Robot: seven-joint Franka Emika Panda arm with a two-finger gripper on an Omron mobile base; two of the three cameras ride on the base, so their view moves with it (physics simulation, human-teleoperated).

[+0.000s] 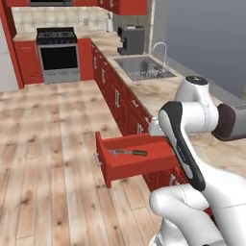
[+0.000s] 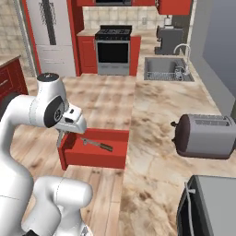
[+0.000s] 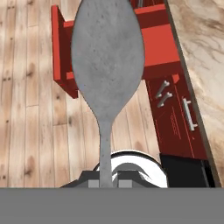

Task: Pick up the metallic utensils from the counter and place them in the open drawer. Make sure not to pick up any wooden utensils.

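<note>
The gripper (image 3: 105,183) pinches the grey metal spoon (image 3: 107,65) above the open drawer (image 2: 99,156), where the knife (image 2: 97,144) apparently lies.

My arm (image 1: 192,120): glossy white shell, built of thick rounded segments with bulbous elbows. One long link (image 1: 181,146) carries a black inset strip running its length, edged in white. Joint cap (image 1: 196,80): a flat dark disc ringed in pale grey, atop a white cylinder. My lower body (image 2: 60,196): a fat white horizontal barrel on a white column, dark at the seam below. My wrist housing (image 2: 73,120): white, boxy, with a grey underside. My fingers (image 3: 107,183): small, grey, square-tipped, set close on a grey mount.
</note>
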